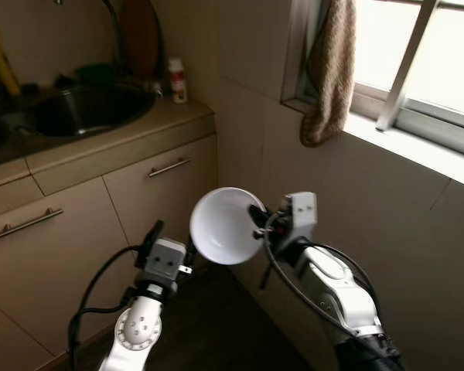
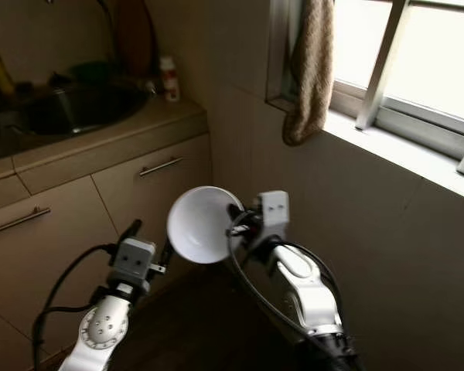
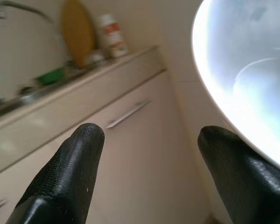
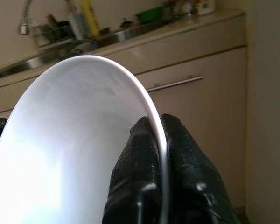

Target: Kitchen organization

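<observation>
A white bowl [image 1: 225,224] hangs in the air in front of me, tipped on its side with its hollow facing me. My right gripper [image 1: 257,222] is shut on its rim, and the rim [image 4: 159,140] is pinched between the two black fingers. To the left of the bowl and slightly lower, my left gripper [image 1: 172,236] stands open and holds nothing. Its fingertips [image 3: 79,154] are apart, with the bowl [image 3: 242,79] close beside one of them.
A beige counter [image 1: 100,147] with a steel sink [image 1: 85,108] runs at the left, above cabinet doors with bar handles [image 1: 168,167]. A small white bottle [image 1: 177,80] stands by the sink. At the right a brown cloth [image 1: 331,69] hangs by a window sill [image 1: 417,147]. Dark floor lies below.
</observation>
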